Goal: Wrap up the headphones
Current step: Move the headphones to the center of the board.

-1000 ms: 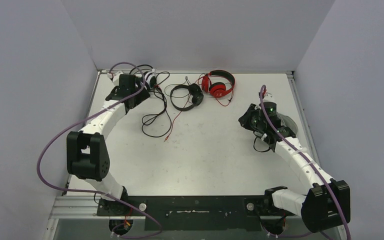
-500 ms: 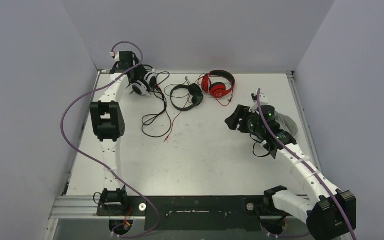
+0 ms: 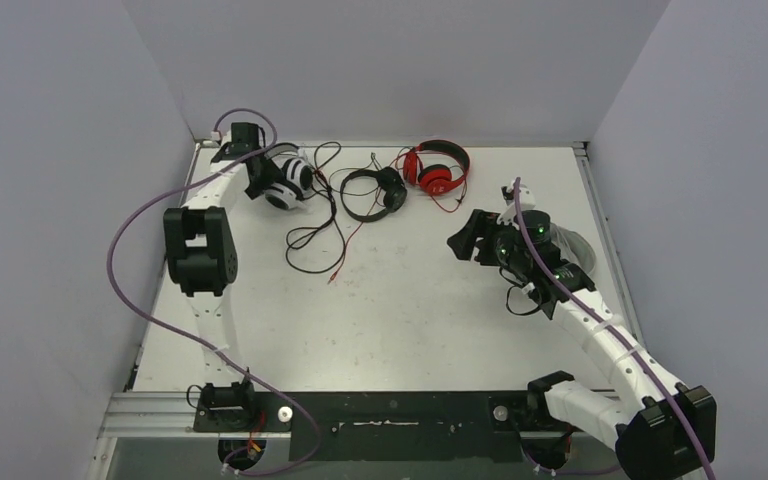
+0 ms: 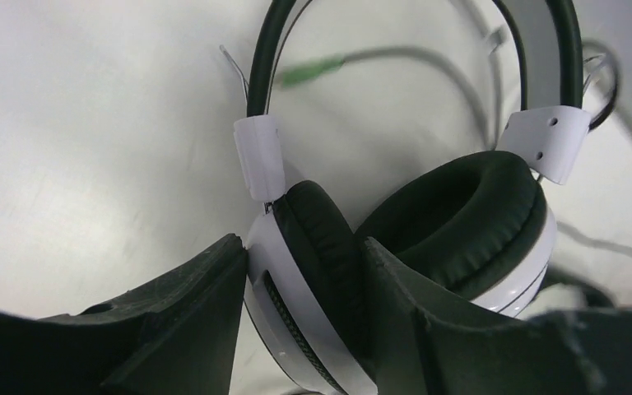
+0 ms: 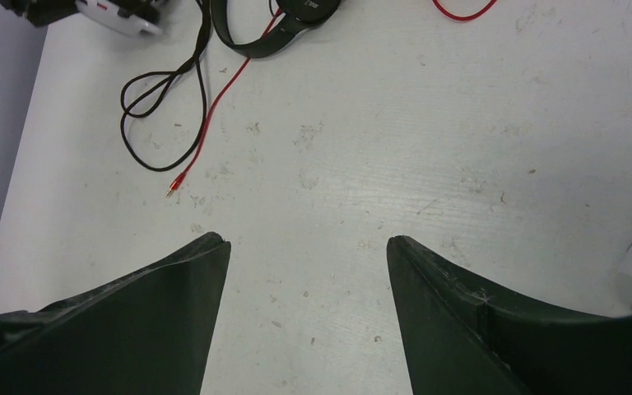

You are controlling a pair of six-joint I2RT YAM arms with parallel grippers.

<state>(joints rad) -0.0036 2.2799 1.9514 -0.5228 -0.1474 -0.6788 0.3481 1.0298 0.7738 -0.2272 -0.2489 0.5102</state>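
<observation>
At the back left of the table lie the white-and-black headphones (image 3: 290,184). My left gripper (image 3: 260,176) is shut on one of their ear cups. In the left wrist view the ear cup (image 4: 313,247) sits squeezed between both fingers of the left gripper (image 4: 303,241), and the other cup (image 4: 461,222) rests beside it. The all-black headphones (image 3: 370,196) and the red headphones (image 3: 438,168) lie at the back middle. My right gripper (image 3: 465,238) hangs open over bare table at the right, its fingers wide apart around nothing (image 5: 306,240). A light grey set (image 3: 578,247) shows partly under the right arm.
A black cable loop (image 3: 310,236) and a thin red cable ending in a plug (image 3: 334,276) trail across the table towards the front from the back sets. Grey walls close in the back and both sides. The left arm's purple hose (image 3: 125,250) arcs out to the left.
The left gripper has reached the white-and-black headphones and closed on an ear cup. The right gripper has opened, and the right arm has swung a little left.
</observation>
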